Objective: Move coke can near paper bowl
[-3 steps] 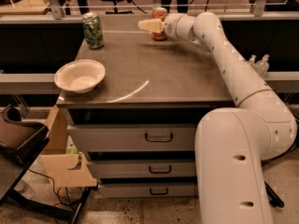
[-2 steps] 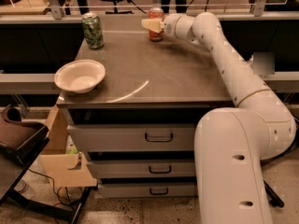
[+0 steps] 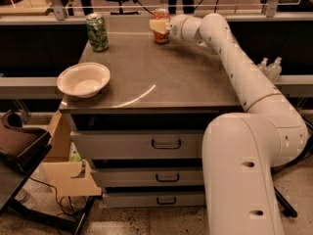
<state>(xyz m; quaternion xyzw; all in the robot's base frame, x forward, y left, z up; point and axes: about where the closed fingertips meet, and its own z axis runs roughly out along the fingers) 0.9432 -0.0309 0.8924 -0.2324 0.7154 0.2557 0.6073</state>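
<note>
The coke can [image 3: 161,37], orange-red with a silver top, stands upright at the back middle of the grey tabletop [image 3: 176,77]. My gripper [image 3: 158,26] reaches in from the right and sits right at the can, covering its middle from the front. The can's base still rests on the table. The paper bowl [image 3: 67,77], shallow and off-white, sits at the front left corner of the tabletop, well apart from the can.
A green patterned can [image 3: 97,32] stands at the back left of the tabletop. Drawers [image 3: 166,144] lie below the top. A railing [image 3: 234,8] runs behind the table. My white arm [image 3: 244,82] spans the right side. Cardboard [image 3: 68,177] and a chair [image 3: 19,141] stand at lower left.
My gripper has closed on the coke can and shifted slightly left, now covering the can's middle. The can has shifted slightly left; the bowl and the green can have not moved.
</note>
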